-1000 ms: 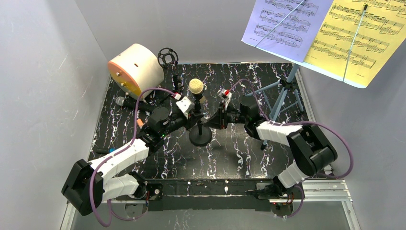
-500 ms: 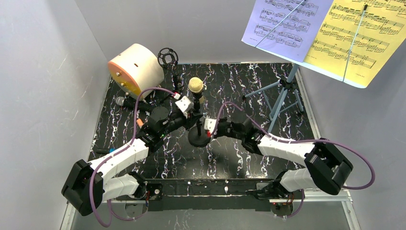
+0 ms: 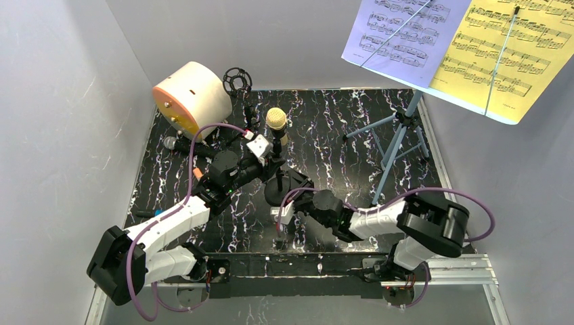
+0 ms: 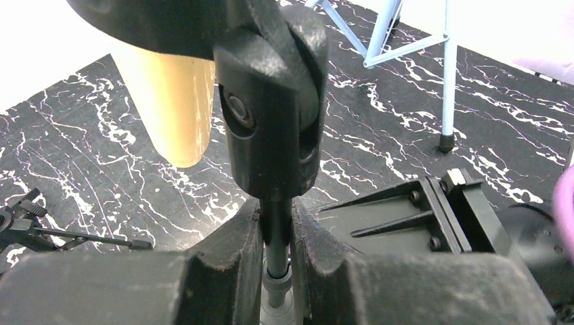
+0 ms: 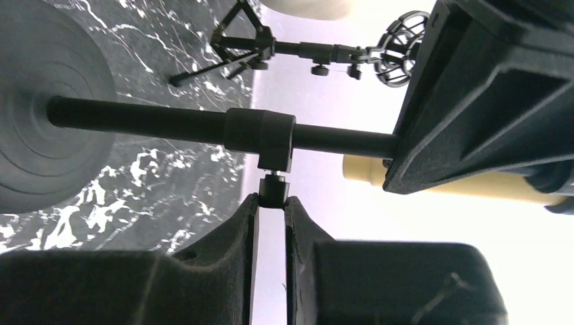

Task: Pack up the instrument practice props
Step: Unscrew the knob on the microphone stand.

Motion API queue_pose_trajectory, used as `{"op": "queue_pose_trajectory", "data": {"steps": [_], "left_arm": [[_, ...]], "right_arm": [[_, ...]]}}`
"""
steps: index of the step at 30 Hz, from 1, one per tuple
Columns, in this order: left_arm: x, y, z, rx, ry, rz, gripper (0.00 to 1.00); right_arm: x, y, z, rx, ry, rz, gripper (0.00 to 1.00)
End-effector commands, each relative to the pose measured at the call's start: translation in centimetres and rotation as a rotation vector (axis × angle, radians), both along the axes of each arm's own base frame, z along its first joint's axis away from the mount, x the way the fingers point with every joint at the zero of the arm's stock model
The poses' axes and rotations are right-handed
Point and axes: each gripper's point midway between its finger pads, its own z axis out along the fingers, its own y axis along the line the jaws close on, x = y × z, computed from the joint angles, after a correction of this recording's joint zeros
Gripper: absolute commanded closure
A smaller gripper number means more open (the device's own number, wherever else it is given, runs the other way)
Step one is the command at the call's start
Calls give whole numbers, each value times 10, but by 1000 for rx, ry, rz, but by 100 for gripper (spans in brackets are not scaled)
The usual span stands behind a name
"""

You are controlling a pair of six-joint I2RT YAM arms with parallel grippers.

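The round-base mic pole (image 3: 279, 172) stands mid-table with the cream microphone (image 3: 275, 120) clipped on top. My left gripper (image 3: 271, 154) is shut on the pole's upper shaft (image 4: 276, 233), just under the black clip (image 4: 271, 101). My right gripper (image 3: 284, 200) is low on the near side, shut on the small knob (image 5: 273, 191) of the pole's collar. The silver-headed microphone (image 3: 172, 143) lies and the black tripod pole (image 3: 237, 80) stands at the back left. The blue music rack (image 3: 396, 142) stands at the right and holds the lavender sheet (image 3: 399, 30) and the yellow sheet (image 3: 508, 51).
A big cream cylinder (image 3: 189, 95) with an orange face lies at the back left corner. Walls close in the table on the left, back and right. The pole's round base (image 5: 34, 101) sits on the black marbled mat (image 3: 338, 135).
My right gripper turned in place, shut on the collar knob. My left gripper kept its hold.
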Motion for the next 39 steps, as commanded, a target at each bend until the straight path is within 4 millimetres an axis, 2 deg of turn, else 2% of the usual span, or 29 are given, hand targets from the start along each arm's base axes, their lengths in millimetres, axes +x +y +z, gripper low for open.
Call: {"op": "queue_pose_trajectory", "data": {"steps": [1,5,9,11,14,19,24,30,32,39], "left_arm": [[-10,-1,-19,52,45,-33,100],[-11,0,-19,51,34,-29,100],[-11,0,-20,57,29,-37,100],[-12,0,-20,58,26,-39,100],[-12,0,-20,60,23,-41,100],[-13,0,-19,57,21,-45,100],[-14,0,-17,53,17,-51,100],[-15,-1,-16,48,12,-56,100],[-16,-1,-15,45,7,-60,100],[-18,-2,-14,38,3,-65,100]], "right_arm": [[-26,26,25,-22,-246,98,99],[-28,26,35,89,-207,87,97],[-29,25,41,205,-63,79,73],[-30,26,40,280,103,63,59],[-31,23,38,371,282,39,48],[-27,8,42,576,572,-22,34],[-17,-9,51,844,955,-68,22],[-15,-19,61,1144,1409,-57,17],[-11,-22,59,1250,1556,-95,17],[-4,-13,47,1383,1902,-198,21]]}}
